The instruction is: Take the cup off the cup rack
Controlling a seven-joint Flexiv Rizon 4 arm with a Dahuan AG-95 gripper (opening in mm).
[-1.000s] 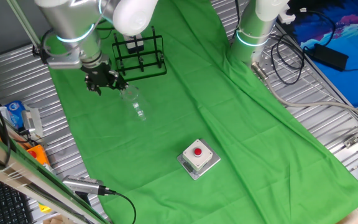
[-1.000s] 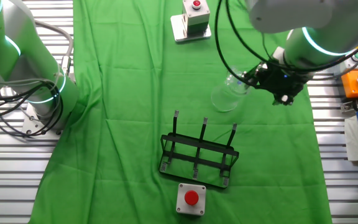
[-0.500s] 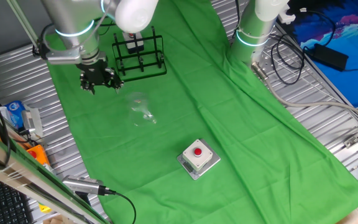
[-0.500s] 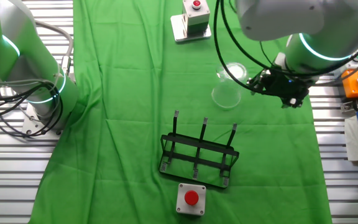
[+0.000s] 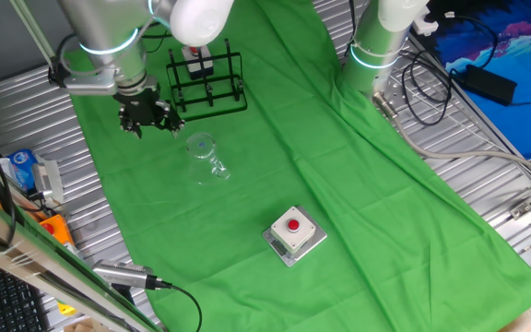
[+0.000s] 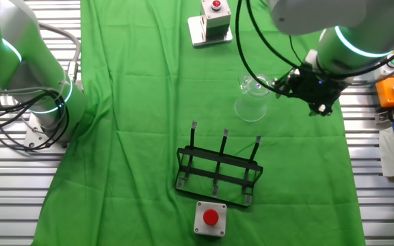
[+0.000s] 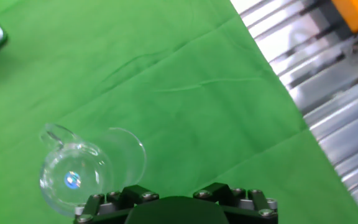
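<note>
The clear cup [image 5: 203,157] with a small side handle lies on the green cloth, apart from the black wire cup rack [image 5: 206,81]. In the other fixed view the cup [image 6: 252,99] lies beyond the rack [image 6: 217,174], which holds nothing. My gripper [image 5: 147,120] hangs just left of the cup, open and empty, and not touching it; it also shows in the other fixed view [image 6: 308,92]. The hand view shows the cup [image 7: 86,171] on the cloth at lower left, its handle pointing up-left. My fingertips show at the bottom edge of that frame.
A grey box with a red button [image 5: 293,231] sits on the cloth nearer the front. Another [image 6: 209,217] stands by the rack. A second arm's base [image 5: 376,46] stands at the back. Clutter [image 5: 26,175] and an orange item [image 6: 390,90] lie on the metal table edge.
One second ago the cup was at my fingertips. It has since come free and settled on the cloth, and my gripper has drawn slightly away from it.
</note>
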